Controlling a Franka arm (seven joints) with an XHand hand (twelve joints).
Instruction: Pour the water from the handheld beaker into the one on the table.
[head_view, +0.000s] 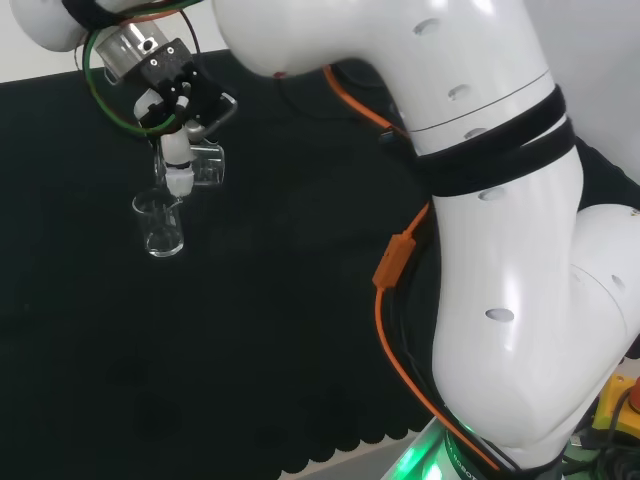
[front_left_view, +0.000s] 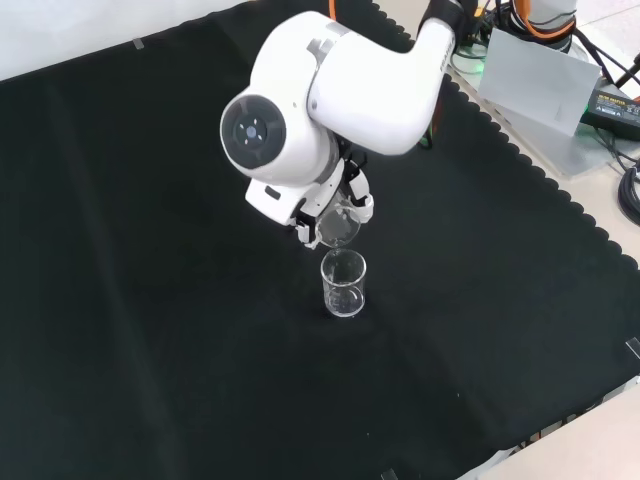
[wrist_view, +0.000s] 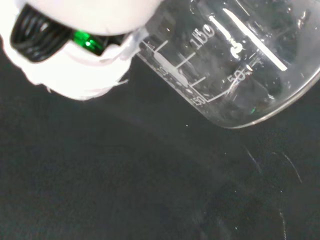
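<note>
In the upper left of the head view, the hand grasps a clear beaker, its fingers curled round the glass and the beaker tipped on its side. Just below it in that view a second beaker stands upright on the black cloth. In the front view, near the frame's centre, the tilted beaker hangs directly above the mouth of the standing one. The wrist view shows the held beaker's printed scale lines close up.
</note>
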